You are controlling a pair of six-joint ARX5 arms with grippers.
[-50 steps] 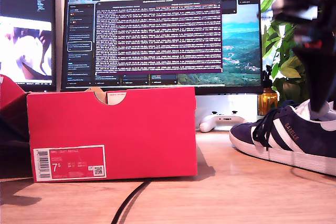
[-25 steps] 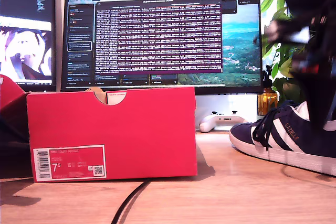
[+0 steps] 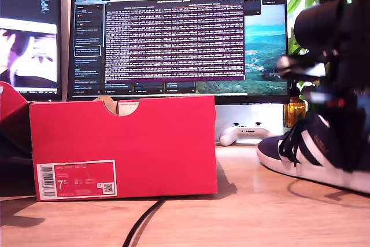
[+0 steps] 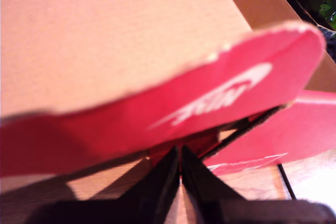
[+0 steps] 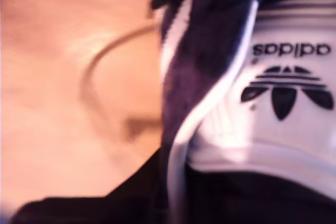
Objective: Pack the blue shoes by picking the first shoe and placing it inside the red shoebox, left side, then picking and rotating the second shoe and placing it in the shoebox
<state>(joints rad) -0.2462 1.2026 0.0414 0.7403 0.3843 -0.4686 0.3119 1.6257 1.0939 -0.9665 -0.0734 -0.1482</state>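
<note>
The red box (image 3: 123,146) stands on the wooden desk (image 3: 243,218) at the exterior view's left, its notched top edge up and its white label facing the camera. A blue shoe (image 3: 309,153) sits well apart from it at the exterior view's right, toe toward the box, sole on the desk, with white stripes and dark laces showing. A blurred black arm (image 3: 338,56) hangs over the shoe's heel end and hides that part of it. The second wrist view looks straight onto this shoe (image 5: 220,93): its white insole with the trefoil logo fills the right of the frame close to the camera, beside bare desk and a curved cable. The second gripper's jaws are out of sight there, so whether they are apart or together cannot be told. The first gripper (image 4: 180,174) shows its two dark fingers pressed together at the tips, just below a red cardboard flap (image 4: 173,111) with white lettering. Behind the box stand two monitors (image 3: 179,36), with a white game controller (image 3: 245,133) and a plant (image 3: 309,79) nearby.
</note>
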